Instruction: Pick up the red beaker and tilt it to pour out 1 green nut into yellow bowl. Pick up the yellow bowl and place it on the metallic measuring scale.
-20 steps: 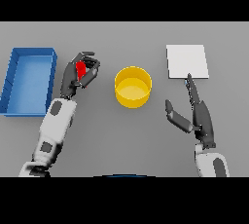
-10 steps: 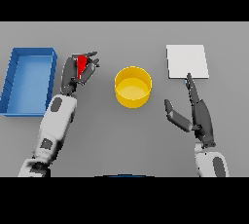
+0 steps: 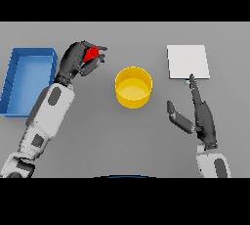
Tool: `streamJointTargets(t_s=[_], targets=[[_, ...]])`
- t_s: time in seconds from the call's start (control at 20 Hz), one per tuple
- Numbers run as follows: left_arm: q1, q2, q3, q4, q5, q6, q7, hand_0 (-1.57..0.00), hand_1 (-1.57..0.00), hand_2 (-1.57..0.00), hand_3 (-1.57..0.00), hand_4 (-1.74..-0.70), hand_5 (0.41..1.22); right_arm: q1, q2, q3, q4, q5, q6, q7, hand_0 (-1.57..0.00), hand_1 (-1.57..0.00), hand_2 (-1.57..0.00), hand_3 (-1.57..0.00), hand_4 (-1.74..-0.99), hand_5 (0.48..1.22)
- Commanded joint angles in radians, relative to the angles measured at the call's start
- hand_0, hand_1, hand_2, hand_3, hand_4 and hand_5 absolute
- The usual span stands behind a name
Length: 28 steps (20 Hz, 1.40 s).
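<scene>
Meanwhile, on a grey table (image 3: 122, 146), a red beaker (image 3: 91, 54) is held clamped in the curled fingers of the left hand (image 3: 78, 62), to the left of the yellow bowl (image 3: 133, 87) and well apart from it. Pouring appears to be the step in hand; it would be done best if the beaker were carried right until its lip stands over the bowl's open mouth, then tipped slowly so that only one nut drops. No green nut can be made out. A blue bin (image 3: 28, 79), rectangular with raised walls, is seen further left of the bowl. The scale (image 3: 188, 61), a flat pale square plate, lies to the bowl's right. The bowl itself is round, smooth-walled and seemingly hard. The right hand (image 3: 197, 114) is kept idle at the bowl's lower right, its fingers straight and its thumb spread apart, one fingertip reaching the scale's near edge.
</scene>
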Motion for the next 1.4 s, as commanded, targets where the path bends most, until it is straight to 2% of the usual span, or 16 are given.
streamJointTargets(t_s=[0.0, 0.15, 0.25, 0.35, 0.55, 0.6, 0.8, 0.85, 1.0, 1.05, 1.35], targets=[[0.005, 0.006, -0.021, -0.020, -0.017, -0.009, 0.022, -1.56, -1.56, -1.56, -1.55, -1.74, 1.127, -0.001, -0.002, 0.002, -0.002, -0.001, 0.004, -0.002, 0.00, 0.00, 0.00, 0.00, -1.092, 0.667], [0.031, 0.021, -0.066, -0.077, -0.045, -0.030, 0.055, -1.56, -1.56, -1.56, -1.55, -1.74, 1.136, 0.001, 0.002, 0.007, 0.003, 0.006, 0.003, 0.004, 0.00, 0.00, 0.00, 0.00, -1.092, 0.664], [-0.001, 0.039, -0.127, -0.089, -0.112, -0.057, 0.108, -1.56, -1.56, -1.56, -1.56, -1.74, 1.149, -0.012, 0.001, 0.008, 0.007, 0.004, 0.008, 0.009, 0.00, 0.00, 0.00, 0.00, -1.096, 0.670], [-0.068, 0.066, -0.198, -0.064, -0.201, -0.092, 0.164, -1.57, -1.57, -1.57, -1.56, -1.74, 1.153, -0.009, -0.008, 0.006, -0.013, -0.005, 0.019, 0.000, 0.00, 0.00, 0.00, 0.00, -1.069, 0.685], [-0.187, 0.097, -0.340, -0.002, -0.338, -0.193, 0.178, -1.57, -1.57, -1.57, -1.57, -1.74, 1.193, -0.004, -0.002, 0.011, -0.021, 0.004, 0.012, 0.010, 0.00, 0.00, 0.00, 0.00, -1.062, 0.691], [-0.213, 0.110, -0.374, 0.005, -0.362, -0.230, 0.161, -1.57, -1.57, -1.57, -1.57, -1.74, 1.199, 0.006, 0.002, 0.019, -0.024, 0.012, 0.011, 0.005, 0.00, 0.00, 0.00, 0.00, -1.068, 0.689], [-0.321, 0.112, -0.496, 0.068, -0.471, -0.345, 0.158, -1.57, -1.57, -1.57, -1.57, -1.58, 1.212, -0.002, 0.002, 0.011, -0.004, -0.007, 0.022, -0.003, 0.00, 0.00, 0.00, 0.00, -1.063, 0.681], [-0.341, 0.101, -0.523, 0.087, -0.497, -0.371, 0.169, -1.57, -1.57, -1.57, -1.57, -1.61, 1.214, 0.004, 0.005, 0.013, -0.007, -0.013, 0.027, 0.001, 0.00, 0.00, 0.00, 0.00, -1.060, 0.675], [-0.393, 0.095, -0.594, 0.128, -0.564, -0.407, 0.138, -1.57, -1.57, -1.57, -1.57, -1.67, 1.217, -0.012, 0.002, 0.008, 0.005, -0.016, 0.029, 0.017, 0.00, 0.00, 0.00, 0.00, -1.065, 0.676], [-0.409, 0.093, -0.620, 0.140, -0.592, -0.419, 0.143, -1.57, -1.57, -1.57, -1.57, -1.68, 1.218, -0.010, -0.004, 0.007, 0.000, -0.020, 0.036, 0.006, 0.00, 0.00, 0.00, 0.00, -1.067, 0.684], [-0.495, 0.084, -0.726, 0.214, -0.715, -0.437, 0.117, -1.57, -1.57, -1.57, -1.57, -1.73, 1.220, 0.004, 0.005, 0.024, -0.005, -0.004, 0.035, -0.002, 0.00, 0.00, 0.00, 0.00, -1.060, 0.700]])
